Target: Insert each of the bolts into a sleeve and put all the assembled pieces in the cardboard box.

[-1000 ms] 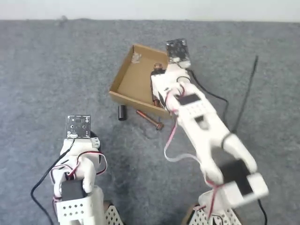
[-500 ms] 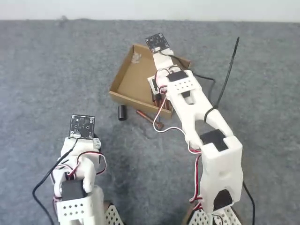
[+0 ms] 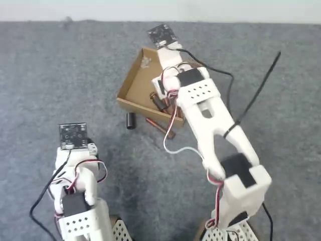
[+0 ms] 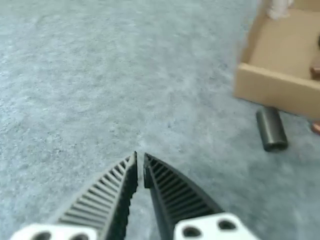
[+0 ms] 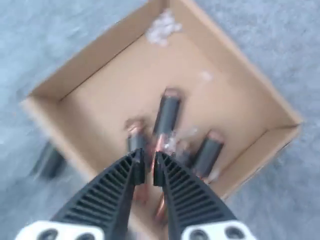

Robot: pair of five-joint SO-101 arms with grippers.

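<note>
Some put-together pieces [image 5: 166,116] lie in the cardboard box [image 3: 133,104]. One black sleeve [image 3: 131,120] and one bolt [image 3: 159,126] lie on the table [image 3: 60,75] just outside its wall. My right tool [image 5: 145,160] hangs over the box, pinched closed on nothing. My left tool [image 4: 139,161] is closed too, well away

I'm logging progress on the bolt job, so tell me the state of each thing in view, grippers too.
Brown cardboard box: open-topped, holding four assembled pieces.
Black cylindrical sleeve: lying on the carpet outside the box, no bolt in it.
Copper-coloured bolt: loose on the carpet, unsleeved.
Left gripper: shut, empty.
Right gripper: shut, empty, above the box.
</note>
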